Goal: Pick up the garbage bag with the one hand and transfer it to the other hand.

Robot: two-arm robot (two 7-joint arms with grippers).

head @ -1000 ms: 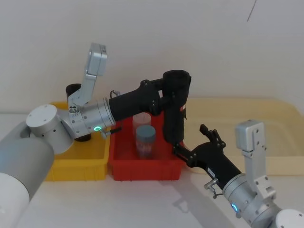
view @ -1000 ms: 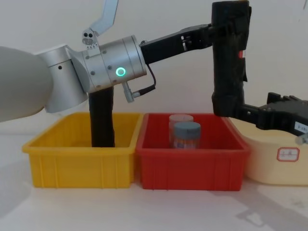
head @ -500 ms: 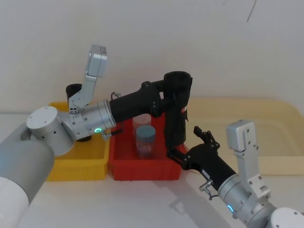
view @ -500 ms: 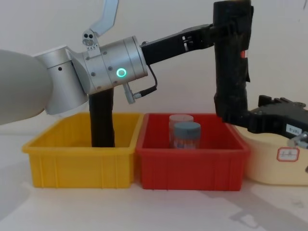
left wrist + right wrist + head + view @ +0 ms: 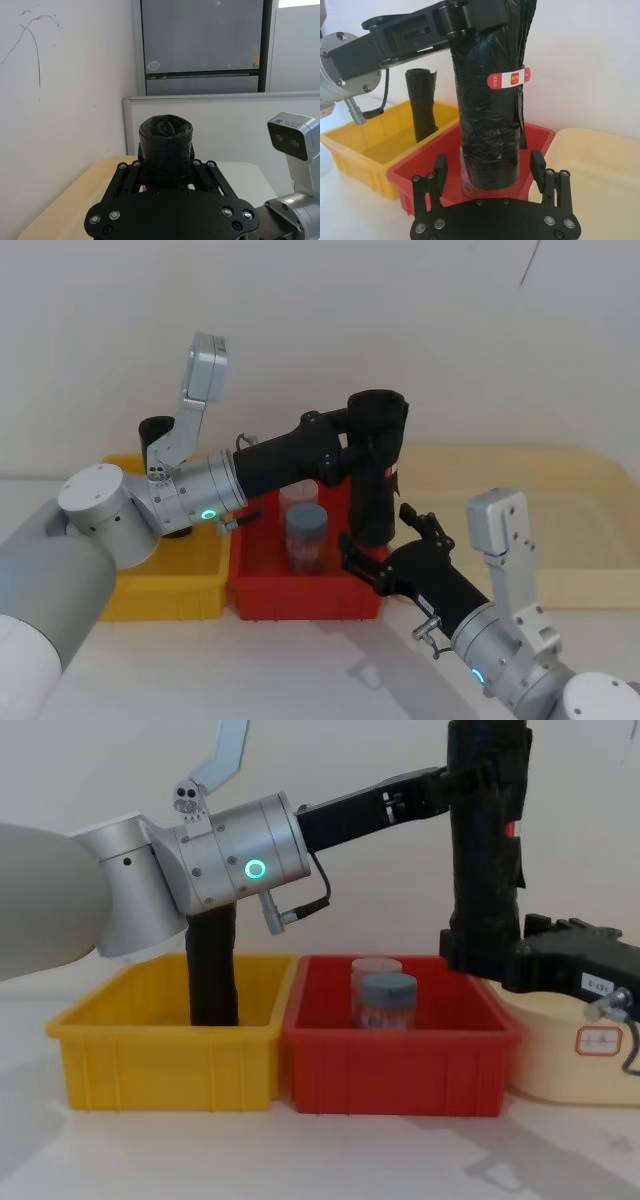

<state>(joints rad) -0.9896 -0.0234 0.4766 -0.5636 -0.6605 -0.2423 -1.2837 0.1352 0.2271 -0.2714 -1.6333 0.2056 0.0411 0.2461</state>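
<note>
Garbage bag (image 5: 377,472) upright in firm grasp of left hand (image 5: 362,443); right hand (image 5: 489,162) spread wide around its base.

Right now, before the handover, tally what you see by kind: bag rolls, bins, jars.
Black bag rolls: 2, the garbage bag held in the left claw, and a plain roll standing in the yellow bin.
Bins: 3, yellow bin, red bin, cream bin.
Jars: 2, grey-lidded jar and clear jar, both in the red bin.
Total: 7.

Bright, even indoor light, soft shadows on the table (image 5: 300,1160), sharp focus throughout
</note>
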